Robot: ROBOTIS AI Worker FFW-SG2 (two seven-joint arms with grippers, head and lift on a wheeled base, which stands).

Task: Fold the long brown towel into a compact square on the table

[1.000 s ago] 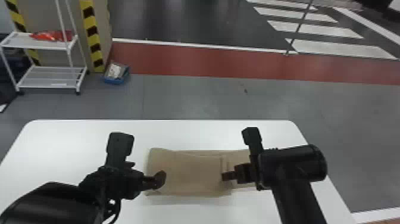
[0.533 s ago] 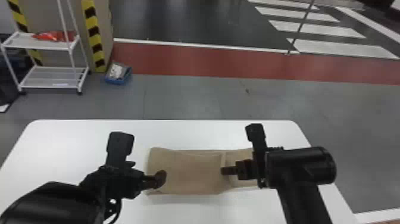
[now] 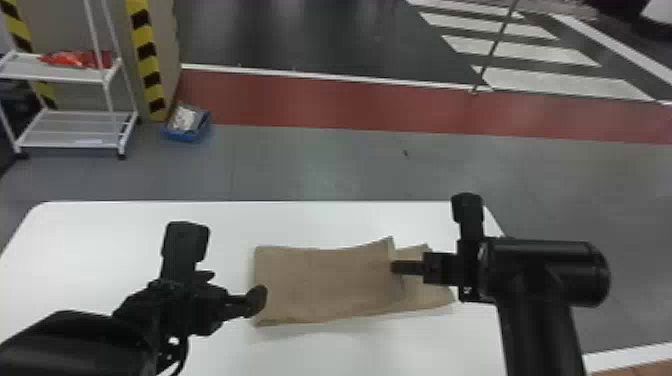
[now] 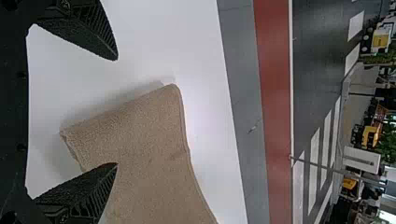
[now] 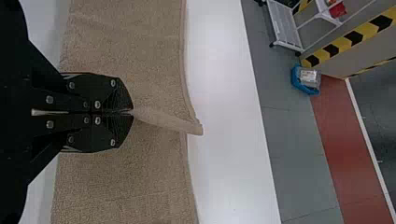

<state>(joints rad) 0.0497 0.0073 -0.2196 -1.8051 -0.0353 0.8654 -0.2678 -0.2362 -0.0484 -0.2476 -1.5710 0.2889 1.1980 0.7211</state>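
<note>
Right gripper (image 5: 132, 112): clamped on towel (image 3: 325, 285) edge, tugged rightward
Towel: slid slightly right, outer end skewed (probably needs squaring)
Left gripper (image 4: 116, 112): fingers apart

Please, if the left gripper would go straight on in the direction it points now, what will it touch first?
Most likely the towel, near its left end, which lies ahead of the left gripper. Depth is unclear, so it may partly meet the table first.
</note>
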